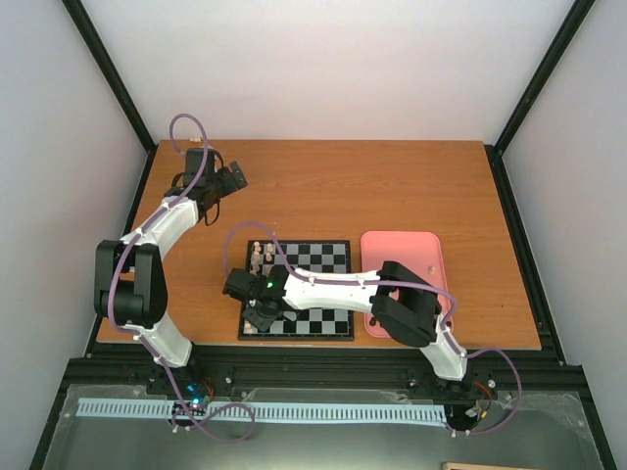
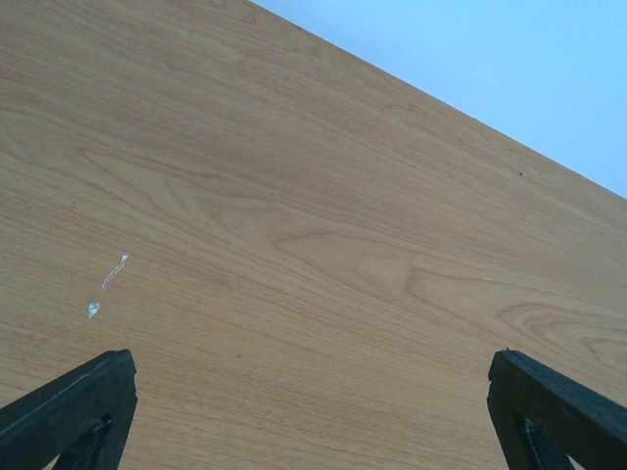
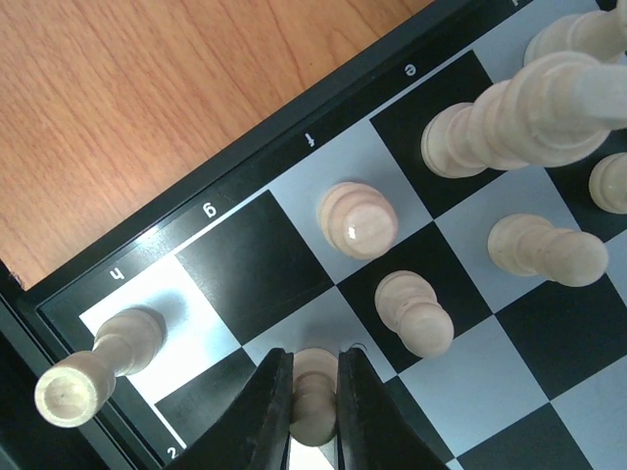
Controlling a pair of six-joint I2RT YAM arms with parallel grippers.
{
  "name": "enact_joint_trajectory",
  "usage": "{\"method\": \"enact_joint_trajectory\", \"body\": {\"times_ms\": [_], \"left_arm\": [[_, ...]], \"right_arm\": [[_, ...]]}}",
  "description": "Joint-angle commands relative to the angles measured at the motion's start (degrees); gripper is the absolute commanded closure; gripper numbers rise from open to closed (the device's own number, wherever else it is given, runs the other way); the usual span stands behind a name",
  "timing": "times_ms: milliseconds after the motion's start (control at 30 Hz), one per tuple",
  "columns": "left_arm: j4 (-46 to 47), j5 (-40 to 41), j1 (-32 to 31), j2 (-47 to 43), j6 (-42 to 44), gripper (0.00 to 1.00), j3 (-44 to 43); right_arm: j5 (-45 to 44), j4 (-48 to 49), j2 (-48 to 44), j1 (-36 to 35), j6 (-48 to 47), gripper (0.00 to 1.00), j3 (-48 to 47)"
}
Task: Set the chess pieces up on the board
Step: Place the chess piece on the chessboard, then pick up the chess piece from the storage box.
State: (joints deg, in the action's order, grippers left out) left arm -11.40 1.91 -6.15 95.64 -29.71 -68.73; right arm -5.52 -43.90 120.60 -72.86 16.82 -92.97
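Straddles one cream chess piece [image 3: 314,392] with the slightly open right hand [image 3: 315,362], low over the board [image 3: 294,122] near its h corner. Shows more cream pieces [image 3: 358,220] standing close by, with a corner piece [image 3: 98,367] on the light h square. Leaves the left hand [image 2: 309,377] released, fingers wide apart over bare desk [image 2: 294,196], well apart from the board. Places a pink tray [image 1: 402,250] just beside the board's right edge.
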Motion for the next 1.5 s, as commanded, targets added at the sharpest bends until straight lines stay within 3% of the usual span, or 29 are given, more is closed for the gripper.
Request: {"method": "enact_joint_trajectory", "body": {"times_ms": [0,267,500,567,733,900,1033,1233,1467], "left_arm": [[0.1,0.2,-0.2,0.5,1.0,0.0,-2.1],[0.1,0.2,-0.2,0.4,1.0,0.0,-2.2],[0.0,0.1,-0.1,0.3,1.0,0.0,-2.2],[0.0,0.2,-0.1,0.4,1.1,0.0,-2.2],[0.0,0.0,-0.1,0.5,1.1,0.0,-2.3],[0.0,-0.2,-0.2,0.4,1.0,0.0,-2.3],[0.0,-0.3,-0.2,0.4,1.0,0.0,-2.4],[0.0,-0.7,-0.3,0.7,1.0,0.0,-2.5],[0.1,-0.8,-0.4,0.8,1.0,0.0,-2.5]], "right_arm": [[0.6,0.5,1.0,0.1,-0.4,0.87,-0.7],[0.6,0.8,-0.9,0.0,-0.8,0.81,0.1],[0.4,2.3,-4.1,-0.2,-1.4,0.61,2.1],[-0.2,2.7,-5.6,-0.2,-1.4,0.6,3.0],[-4.3,1.4,-11.1,-0.2,0.1,0.58,5.7],[-12.0,-2.1,-18.6,1.1,4.1,0.51,10.7],[-15.0,-2.2,-26.1,8.1,8.1,0.5,20.0],[-14.5,3.0,-38.1,28.0,10.9,0.49,38.2],[-12.5,7.9,-46.1,46.2,9.7,0.49,49.1]]}}
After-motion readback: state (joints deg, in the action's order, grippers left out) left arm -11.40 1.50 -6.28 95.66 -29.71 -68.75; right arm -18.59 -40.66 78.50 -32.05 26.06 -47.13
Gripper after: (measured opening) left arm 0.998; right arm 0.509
